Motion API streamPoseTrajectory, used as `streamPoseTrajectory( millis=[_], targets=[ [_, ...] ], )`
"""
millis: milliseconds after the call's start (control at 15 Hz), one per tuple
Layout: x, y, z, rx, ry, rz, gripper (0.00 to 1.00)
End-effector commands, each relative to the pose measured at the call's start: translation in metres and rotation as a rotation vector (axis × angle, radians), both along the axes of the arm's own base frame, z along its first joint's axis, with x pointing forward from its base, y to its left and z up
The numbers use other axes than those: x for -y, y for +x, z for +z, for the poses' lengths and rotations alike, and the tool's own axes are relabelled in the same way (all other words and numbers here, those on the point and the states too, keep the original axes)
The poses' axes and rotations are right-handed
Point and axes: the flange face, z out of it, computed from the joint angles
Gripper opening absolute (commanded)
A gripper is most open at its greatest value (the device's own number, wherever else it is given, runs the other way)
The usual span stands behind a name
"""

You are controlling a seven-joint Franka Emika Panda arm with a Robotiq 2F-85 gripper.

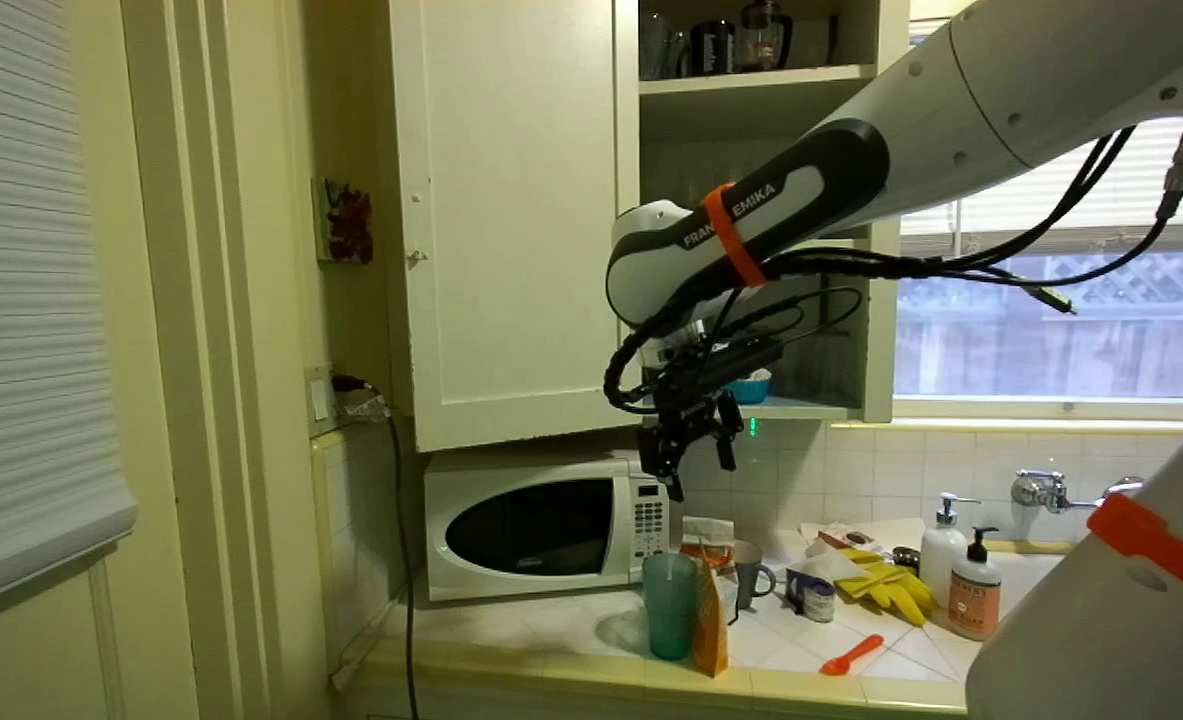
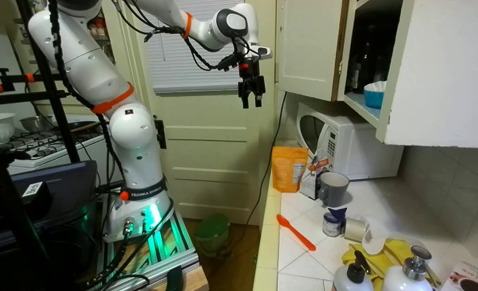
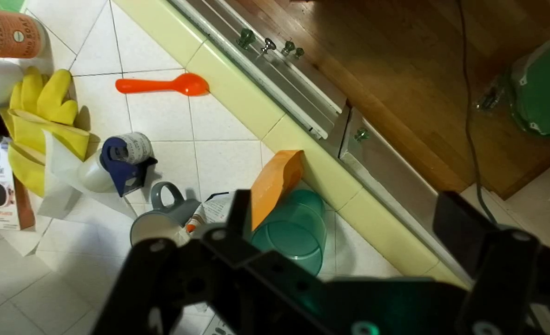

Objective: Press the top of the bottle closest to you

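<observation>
Black two-fingered pincer [image 1: 701,477] hung high, well apart from the orange-labelled soap bottle [image 1: 974,600]

The pincer's two jaws stood wide apart, their tips pointing down, higher than the white-tiled, yellow-edged table [image 1: 511,625]. Below it, seen between the jaws in the wrist view, stood a translucent teal cup [image 3: 298,223] and, just beside that, a standing orange pouch [image 3: 277,181]; whether the two touched could not be told. Next out from the pincer came a white packet with orange print [image 2: 309,182] and a grey mug with a loop handle [image 2: 336,192]. In an exterior view, a white microwave with an oval dark window [image 1: 526,530] stood lower than the pincer, to its left. Farther off from the pincer lay a bright orange spoon [image 3: 165,86], its bowl toward the table's edge, and then some yellow gloves [image 1: 886,588]. Farthest of these from the pincer, and well below it, the soap bottle stood upright, its black pump [image 1: 977,549] on top. Just beside it stood a white bottle with a silver pump [image 1: 939,555]; of the two, the soap bottle was nearer the white robot arm's base [image 2: 140,206].
</observation>
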Motion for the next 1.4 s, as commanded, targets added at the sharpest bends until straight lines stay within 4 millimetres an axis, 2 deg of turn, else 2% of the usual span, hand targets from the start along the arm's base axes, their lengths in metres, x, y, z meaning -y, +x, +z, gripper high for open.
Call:
streamPoseTrajectory(
  millis=[0,267,600,1067,1133,1200,1333],
  targets=[
    [0.004,-0.002,-0.001,0.011,0.002,-0.035,1.00],
    [0.040,-0.014,0.000,0.086,0.029,-0.216,1.00],
    [0.101,-0.033,0.008,0.242,-0.009,-0.428,1.00],
    [0.185,-0.090,0.007,0.364,-0.067,-0.765,1.00],
    [0.191,-0.095,0.010,0.368,-0.061,-0.821,1.00],
    [0.186,-0.078,0.012,0.321,-0.053,-0.747,1.00],
    [0.195,-0.088,0.014,0.335,-0.054,-0.796,1.00]
  ],
)
